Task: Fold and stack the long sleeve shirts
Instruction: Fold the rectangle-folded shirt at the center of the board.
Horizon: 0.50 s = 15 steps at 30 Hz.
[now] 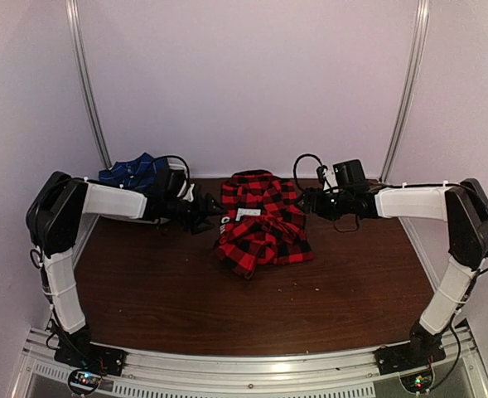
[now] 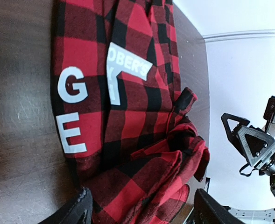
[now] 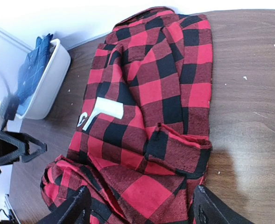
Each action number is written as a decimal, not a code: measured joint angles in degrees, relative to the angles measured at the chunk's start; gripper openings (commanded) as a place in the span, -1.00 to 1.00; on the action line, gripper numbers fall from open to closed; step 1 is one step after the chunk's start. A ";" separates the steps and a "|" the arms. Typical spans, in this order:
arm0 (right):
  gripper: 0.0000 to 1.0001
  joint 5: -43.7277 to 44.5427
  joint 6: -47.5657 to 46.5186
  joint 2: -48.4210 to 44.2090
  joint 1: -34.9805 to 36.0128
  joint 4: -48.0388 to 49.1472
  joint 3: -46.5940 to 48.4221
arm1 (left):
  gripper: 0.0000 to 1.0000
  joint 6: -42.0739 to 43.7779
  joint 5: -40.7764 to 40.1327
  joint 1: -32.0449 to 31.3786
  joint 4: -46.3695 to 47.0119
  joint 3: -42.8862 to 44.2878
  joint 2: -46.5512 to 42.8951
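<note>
Lying crumpled at the middle of the table (image 1: 144, 290), the red-and-black checked shirt (image 1: 262, 224) showed white letters (image 2: 72, 112). My left gripper (image 1: 213, 213) and my right gripper (image 1: 304, 201) flanked it, each with jaws spread wide and empty. Beyond my left arm, the navy shirt (image 1: 134, 172) sat heaped in a white tub (image 3: 48, 79) at the table's far corner.

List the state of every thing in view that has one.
red-and-black plaid shirt: lying on the table, roughly folded, near end bunched.
navy shirt: heaped in the white bin, not folded.
left gripper: open, at the red shirt's left edge, holding nothing.
right gripper: open, at its right edge, holding nothing.
</note>
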 measured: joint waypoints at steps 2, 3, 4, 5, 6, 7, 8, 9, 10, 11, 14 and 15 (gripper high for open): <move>0.52 1.90 -3.21 -1.11 1.99 -1.84 0.00 | 0.54 3.04 -1.29 0.15 -2.16 0.15 -2.40; 0.51 2.51 -4.52 -1.33 2.84 -2.58 0.00 | 0.54 4.13 -1.77 0.20 -3.10 0.11 -3.28; 0.51 3.34 -6.05 -1.49 3.76 -3.65 -0.02 | 0.53 5.44 -2.45 0.20 -4.00 -0.11 -4.37; 0.50 3.87 -7.15 -1.53 4.57 -4.13 -0.15 | 0.53 6.43 -2.86 0.20 -4.81 -0.42 -5.31; 0.49 4.52 -8.37 -1.60 5.53 -4.79 -0.57 | 0.53 7.65 -3.54 0.17 -5.53 -1.25 -6.54; 0.47 5.05 -9.33 -1.79 6.34 -5.33 -1.18 | 0.52 8.76 -4.09 0.04 -6.40 -2.34 -7.87; 0.43 5.55 -10.29 -2.05 6.99 -5.99 -1.95 | 0.52 9.79 -4.83 -0.24 -7.50 -3.54 -9.20; 0.40 5.92 -10.86 -2.25 7.39 -6.56 -2.56 | 0.51 10.69 -5.51 -0.48 -8.33 -4.83 -10.47; 0.37 6.29 -11.54 -2.38 7.87 -7.19 -3.26 | 0.50 11.47 -6.25 -0.92 -9.29 -6.19 -11.63; 0.34 6.60 -11.98 -2.38 8.17 -7.58 -3.67 | 0.48 12.07 -6.88 -1.51 -10.03 -7.54 -12.61; 0.26 7.41 -12.90 -2.36 8.79 -8.61 -4.24 | 0.44 13.11 -8.76 -4.33 -12.09 -10.71 -14.38; 0.20 7.61 -12.92 -2.34 8.85 -8.66 -4.24 | 0.39 13.33 -9.38 -5.60 -12.85 -11.41 -14.60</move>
